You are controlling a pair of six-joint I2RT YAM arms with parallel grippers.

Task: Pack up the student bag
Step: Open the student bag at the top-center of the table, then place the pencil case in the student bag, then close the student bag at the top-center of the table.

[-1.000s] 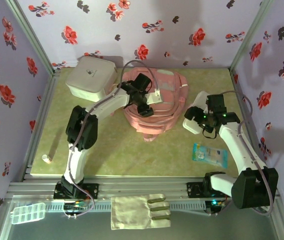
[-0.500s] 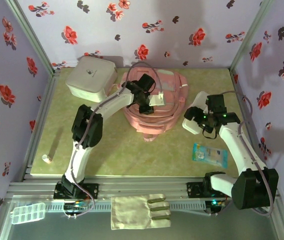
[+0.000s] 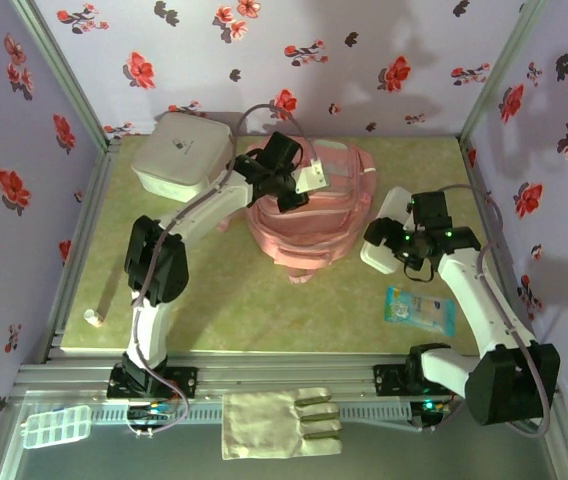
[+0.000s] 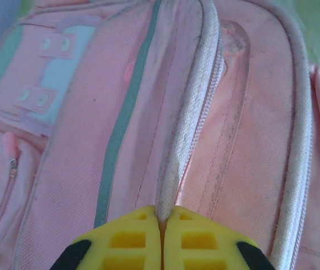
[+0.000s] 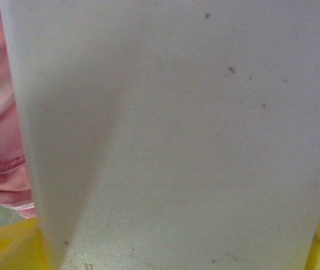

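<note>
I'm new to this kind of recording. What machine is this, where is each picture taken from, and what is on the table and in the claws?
This is a robot: its left arm and right arm are bolted at the near edge of a green table. The wide picture looks down from above and behind them. The two close-ups come from cameras on the wrists.

The left gripper, with yellow fingertips, is shut, pinching the zip seam of a pink backpack in the middle of the table. The right gripper holds a white case by its sides, just right of the backpack.

Also on the table are a white rounded box at the back left and a blue-green packet at the front right.
</note>
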